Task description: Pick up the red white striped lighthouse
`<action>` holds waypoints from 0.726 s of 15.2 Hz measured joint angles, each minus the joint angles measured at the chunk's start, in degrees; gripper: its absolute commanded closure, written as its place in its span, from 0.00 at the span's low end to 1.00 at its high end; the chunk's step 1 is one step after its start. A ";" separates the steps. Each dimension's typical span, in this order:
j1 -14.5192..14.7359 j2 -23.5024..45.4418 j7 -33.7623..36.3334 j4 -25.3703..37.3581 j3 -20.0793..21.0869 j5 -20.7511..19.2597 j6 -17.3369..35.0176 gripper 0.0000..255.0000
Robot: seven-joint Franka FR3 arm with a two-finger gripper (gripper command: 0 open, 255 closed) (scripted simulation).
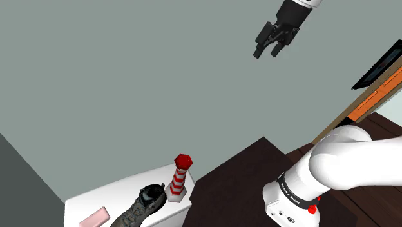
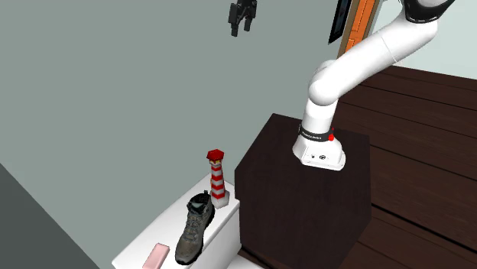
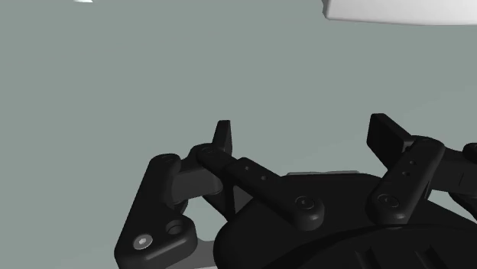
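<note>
Approach step, nothing grasped yet. The black two-finger tool hangs high against the grey wall, well apart from everything on the table.

The red-and-white striped lighthouse with red cap and white base stands upright on the white table, near the edge by the dark brown box stand. In the shoulder view it's at about 7 o'clock from the tool. A dark olive lace-up boot lies just beside the lighthouse base, at its 7 o'clock. A flat pink block sits further out the same way, near the table's end.

Tool: in the wrist view the fingers stand spread wide, with bare wall between them. They hold nothing and touch nothing.

My call for the next move: a long descent toward 7 o'clock, then line the spread fingers up either side of the striped tower, above the base. I'd come in from the side away from the boot. The tower is slim and tall, so a nudge could tip it.
</note>
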 measured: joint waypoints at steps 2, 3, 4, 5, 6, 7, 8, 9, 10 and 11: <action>0.14 -0.24 0.62 -0.77 0.67 0.10 0.64 0.00; 0.29 -0.68 1.34 -2.06 1.48 0.15 1.66 0.00; 0.57 -1.52 2.41 -3.54 2.66 0.35 2.47 0.00; 0.86 -2.43 3.49 -5.13 3.85 0.51 3.35 0.00; 1.32 -2.60 5.11 -6.82 5.62 0.99 4.99 0.00; 1.61 -3.16 6.23 -8.16 6.85 1.15 5.99 0.00; 1.91 -3.77 7.28 -9.25 8.04 1.31 6.66 0.00; 2.46 -4.40 8.88 -10.98 9.80 1.80 7.91 0.00; 2.87 -5.11 10.08 -12.57 11.12 2.08 8.93 0.00; 3.45 -5.49 11.74 -14.14 12.98 2.62 10.21 0.00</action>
